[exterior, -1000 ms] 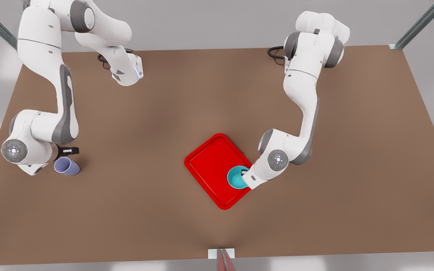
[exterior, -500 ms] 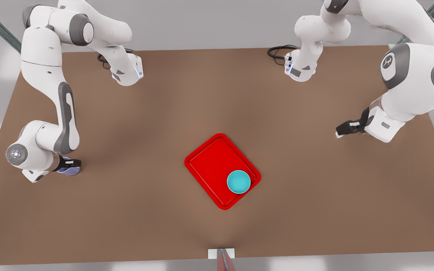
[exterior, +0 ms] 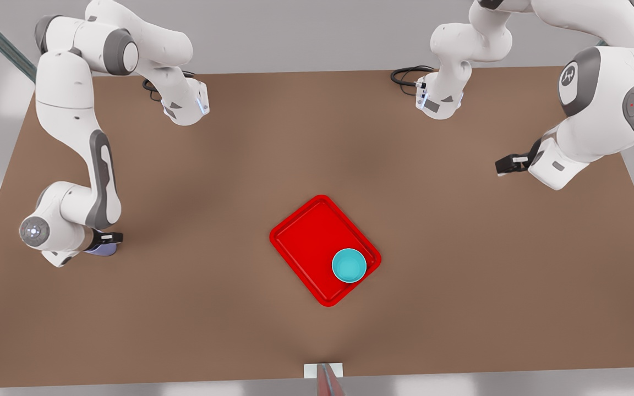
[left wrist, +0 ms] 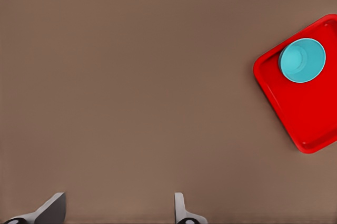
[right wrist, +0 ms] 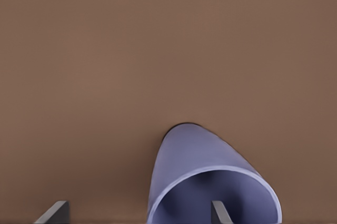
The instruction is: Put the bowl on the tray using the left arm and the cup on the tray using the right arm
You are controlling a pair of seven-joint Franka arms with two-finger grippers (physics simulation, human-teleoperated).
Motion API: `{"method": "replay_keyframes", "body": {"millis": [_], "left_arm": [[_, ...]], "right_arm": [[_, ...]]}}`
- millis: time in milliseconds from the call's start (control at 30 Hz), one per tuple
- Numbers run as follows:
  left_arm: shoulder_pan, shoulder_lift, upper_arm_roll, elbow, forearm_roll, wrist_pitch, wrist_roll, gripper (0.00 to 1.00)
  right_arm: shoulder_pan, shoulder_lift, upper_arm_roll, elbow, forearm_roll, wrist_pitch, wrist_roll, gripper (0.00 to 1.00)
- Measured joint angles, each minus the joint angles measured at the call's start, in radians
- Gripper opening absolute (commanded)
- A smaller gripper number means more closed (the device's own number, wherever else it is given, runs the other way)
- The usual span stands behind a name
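Right pincer (exterior: pixel 109 237) straddles cup (exterior: pixel 102 249)'s rim.

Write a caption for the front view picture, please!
Teal bowl sits on the red tray; right pincer reaches the lavender cup.

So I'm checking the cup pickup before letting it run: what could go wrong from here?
The right gripper sits low over the cup, one finger inside the rim; an off-centre pinch could tip it. The bowl fills one corner of the tray, so a careless drop could knock it. The left gripper waits open, off at the front view's right.
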Motion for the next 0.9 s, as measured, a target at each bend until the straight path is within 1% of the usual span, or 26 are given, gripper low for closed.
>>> {"method": "replay_keyframes", "body": {"millis": [167,200,233,300,333,367,500,533,567,600,800,833,900], "left_arm": [[0.001,0.000,0.000,0.000,-0.005,-0.013,0.014,1.00],[0.001,0.000,0.000,0.000,-0.005,-0.015,0.016,1.00],[0.002,0.000,0.000,0.000,-0.005,-0.016,0.018,1.00],[0.001,0.000,0.000,0.000,-0.006,-0.018,0.023,1.00],[0.001,0.000,0.000,0.000,-0.007,-0.019,0.025,1.00],[0.001,0.000,0.001,0.000,-0.010,-0.020,0.026,1.00],[0.002,0.000,0.001,0.000,-0.017,-0.022,0.033,1.00],[0.002,0.000,0.001,0.000,-0.018,-0.022,0.034,1.00],[0.002,0.000,0.002,0.000,-0.018,-0.022,0.035,1.00],[0.003,0.000,0.002,0.000,-0.019,-0.022,0.037,1.00],[0.005,-0.003,0.020,0.029,-0.018,-0.041,0.043,1.00],[0.005,-0.003,0.020,0.033,-0.018,-0.048,0.044,1.00],[-0.001,-0.001,0.019,0.035,-0.019,-0.058,0.045,1.00]], "right_arm": [[-0.001,0.035,0.000,0.001,0.000,-0.001,-0.005,1.00],[-0.002,0.037,0.000,0.001,0.000,-0.001,-0.007,0.94],[-0.003,0.038,0.000,0.002,0.001,-0.001,-0.008,0.74],[-0.005,0.040,0.000,0.002,0.001,-0.001,-0.012,0.65],[-0.006,0.041,0.000,0.003,0.001,-0.003,-0.015,0.58],[-0.006,0.042,-0.001,0.005,0.000,-0.005,-0.017,0.46],[-0.007,0.044,-0.006,0.008,-0.004,-0.012,-0.024,0.38],[-0.006,0.045,-0.007,0.008,-0.004,-0.014,-0.025,0.33],[-0.006,0.045,-0.007,0.009,-0.004,-0.016,-0.026,0.25],[-0.005,0.045,-0.008,0.013,-0.003,-0.020,-0.028,0.21],[0.014,0.041,-0.008,0.046,-0.004,-0.054,-0.044,0.21],[0.042,0.039,-0.007,0.075,-0.003,-0.071,-0.049,0.21],[0.154,0.036,-0.004,0.167,-0.001,-0.125,-0.057,0.21]]}}
